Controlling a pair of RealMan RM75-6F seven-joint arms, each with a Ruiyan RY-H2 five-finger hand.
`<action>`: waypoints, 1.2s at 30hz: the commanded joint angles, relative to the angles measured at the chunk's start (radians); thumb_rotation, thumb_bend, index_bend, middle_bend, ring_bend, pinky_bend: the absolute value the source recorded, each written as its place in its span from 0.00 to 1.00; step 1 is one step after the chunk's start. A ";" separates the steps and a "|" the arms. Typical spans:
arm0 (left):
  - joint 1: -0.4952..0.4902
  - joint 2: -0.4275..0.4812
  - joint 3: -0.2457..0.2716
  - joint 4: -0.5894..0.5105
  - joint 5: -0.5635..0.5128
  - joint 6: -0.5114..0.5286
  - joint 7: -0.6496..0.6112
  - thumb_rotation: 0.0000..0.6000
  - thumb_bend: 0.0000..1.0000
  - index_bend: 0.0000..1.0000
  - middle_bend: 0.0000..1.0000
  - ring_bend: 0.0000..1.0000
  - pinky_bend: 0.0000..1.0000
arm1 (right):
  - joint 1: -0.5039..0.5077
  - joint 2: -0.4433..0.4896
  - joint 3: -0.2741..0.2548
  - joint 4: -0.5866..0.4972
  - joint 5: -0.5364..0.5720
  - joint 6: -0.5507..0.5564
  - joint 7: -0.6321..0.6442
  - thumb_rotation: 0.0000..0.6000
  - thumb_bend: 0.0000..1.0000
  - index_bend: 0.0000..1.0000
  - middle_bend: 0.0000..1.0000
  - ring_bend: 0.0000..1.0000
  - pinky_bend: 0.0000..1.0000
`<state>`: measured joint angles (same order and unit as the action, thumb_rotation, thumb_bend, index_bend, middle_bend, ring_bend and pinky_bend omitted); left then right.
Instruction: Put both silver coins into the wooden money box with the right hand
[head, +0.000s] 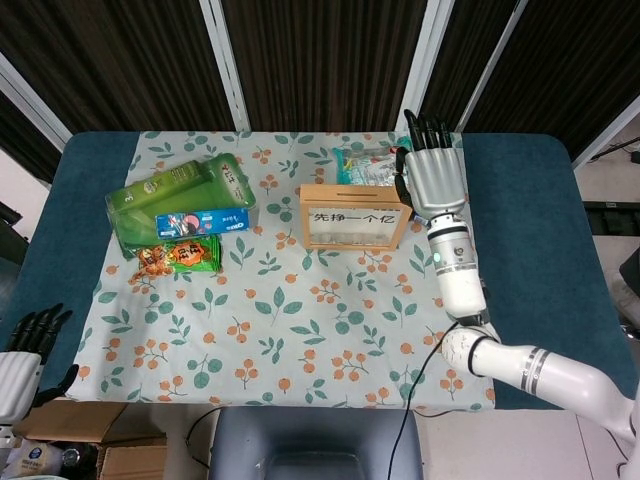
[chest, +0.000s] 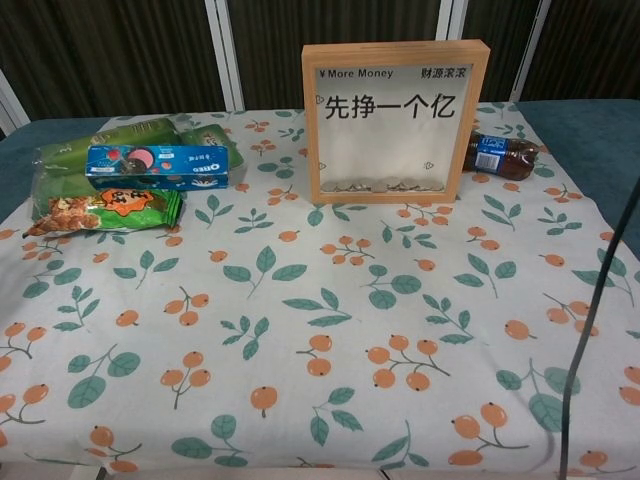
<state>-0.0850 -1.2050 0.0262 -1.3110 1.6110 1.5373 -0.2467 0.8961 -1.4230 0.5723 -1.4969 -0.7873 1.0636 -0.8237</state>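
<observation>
The wooden money box (head: 355, 217) stands upright in the middle back of the floral cloth; in the chest view its glass front (chest: 396, 120) shows several silver coins (chest: 385, 186) lying at the bottom inside. I see no loose coin on the cloth. My right hand (head: 432, 170) is raised near the box's top right corner, its back towards the head camera, fingers stretched out, nothing visible in it. It does not appear in the chest view. My left hand (head: 25, 350) hangs off the table's front left corner, fingers apart and empty.
A green packet (head: 180, 195), a blue Oreo box (head: 202, 221) and an orange snack bag (head: 180, 256) lie at the left. A snack bag (head: 370, 165) lies behind the box and a small bottle (chest: 500, 155) to its right. A black cable (chest: 590, 340) crosses the chest view's right edge.
</observation>
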 joint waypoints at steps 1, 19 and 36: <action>-0.001 -0.001 0.000 0.001 -0.001 -0.003 -0.002 1.00 0.37 0.00 0.00 0.00 0.03 | 0.045 -0.013 -0.016 0.031 0.063 -0.054 -0.012 1.00 0.61 0.71 0.14 0.00 0.00; 0.006 -0.001 -0.003 0.019 -0.012 -0.001 -0.021 1.00 0.37 0.00 0.00 0.00 0.03 | 0.174 -0.044 -0.102 0.068 0.225 -0.043 -0.029 1.00 0.61 0.71 0.14 0.00 0.00; 0.004 0.000 -0.006 0.024 -0.016 -0.006 -0.024 1.00 0.37 0.00 0.00 0.00 0.03 | 0.216 -0.054 -0.159 0.117 0.261 -0.052 0.007 1.00 0.61 0.70 0.14 0.00 0.00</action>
<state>-0.0809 -1.2047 0.0205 -1.2873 1.5951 1.5313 -0.2710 1.1111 -1.4765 0.4139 -1.3801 -0.5273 1.0119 -0.8178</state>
